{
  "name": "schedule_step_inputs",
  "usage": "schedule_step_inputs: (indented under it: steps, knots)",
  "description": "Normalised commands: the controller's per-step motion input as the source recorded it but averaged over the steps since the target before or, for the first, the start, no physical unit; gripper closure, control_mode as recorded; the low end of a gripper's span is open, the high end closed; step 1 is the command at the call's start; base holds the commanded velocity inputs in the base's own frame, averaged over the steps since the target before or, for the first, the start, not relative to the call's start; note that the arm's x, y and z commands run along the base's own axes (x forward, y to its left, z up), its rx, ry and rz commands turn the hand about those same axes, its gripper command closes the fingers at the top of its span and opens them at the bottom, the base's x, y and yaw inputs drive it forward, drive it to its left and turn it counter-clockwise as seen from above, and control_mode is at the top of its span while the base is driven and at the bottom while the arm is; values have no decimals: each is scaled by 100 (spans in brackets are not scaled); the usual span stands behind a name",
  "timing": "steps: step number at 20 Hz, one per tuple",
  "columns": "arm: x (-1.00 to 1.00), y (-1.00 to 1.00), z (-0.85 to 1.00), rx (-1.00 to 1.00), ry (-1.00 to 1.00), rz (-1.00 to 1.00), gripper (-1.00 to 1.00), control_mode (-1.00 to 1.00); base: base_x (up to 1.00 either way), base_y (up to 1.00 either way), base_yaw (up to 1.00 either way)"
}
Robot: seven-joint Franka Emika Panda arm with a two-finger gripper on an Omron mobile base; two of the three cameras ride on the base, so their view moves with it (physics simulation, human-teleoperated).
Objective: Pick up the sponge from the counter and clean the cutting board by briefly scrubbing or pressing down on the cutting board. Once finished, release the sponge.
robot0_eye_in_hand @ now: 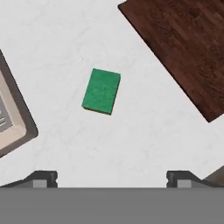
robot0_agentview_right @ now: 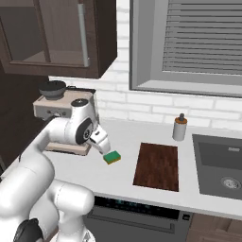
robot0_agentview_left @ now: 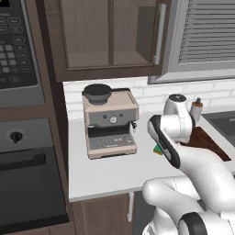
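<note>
The sponge (robot0_eye_in_hand: 101,91) lies flat on the light counter (robot0_eye_in_hand: 144,131), green top up, with a yellow edge showing in the right base view (robot0_agentview_right: 112,157). A sliver of the sponge (robot0_agentview_left: 157,149) peeks out beside my arm in the left base view. My gripper (robot0_eye_in_hand: 111,178) hovers above the counter, open, its fingertips (robot0_eye_in_hand: 43,176) wide apart with nothing between them; the sponge sits ahead of them. The dark reddish-brown cutting board (robot0_agentview_right: 157,166) lies flat to the sponge's right, bare, a short gap away (robot0_eye_in_hand: 183,48).
A beige coffee machine (robot0_agentview_right: 61,118) stands on the counter just left of the sponge, its base corner (robot0_eye_in_hand: 13,127) close to my hand. A soap bottle (robot0_agentview_right: 179,127) stands behind the board. The dark sink (robot0_agentview_right: 222,165) is at the far right. An oven (robot0_agentview_left: 23,174) fills the left wall.
</note>
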Motion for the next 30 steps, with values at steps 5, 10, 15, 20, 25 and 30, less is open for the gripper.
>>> schedule_step_inputs:
  steps: [5, 10, 15, 20, 25, 30]
  knots:
    - [30, -24, -26, 6, 7, -20, -100, -100, 0, 0, 0]
    - [37, -16, -28, 0, 1, -10, -100, -100, 0, 0, 0]
    - [13, 0, -32, 0, 0, 0, -100, -100, 0, 0, 0]
    - [10, 0, -36, 0, 0, 1, -100, -100, 0, 0, 0]
    - [20, 0, -28, 0, 0, 2, -100, -100, 0, 0, 0]
    - [22, 0, -17, 0, 2, 1, -100, -100, 0, 0, 0]
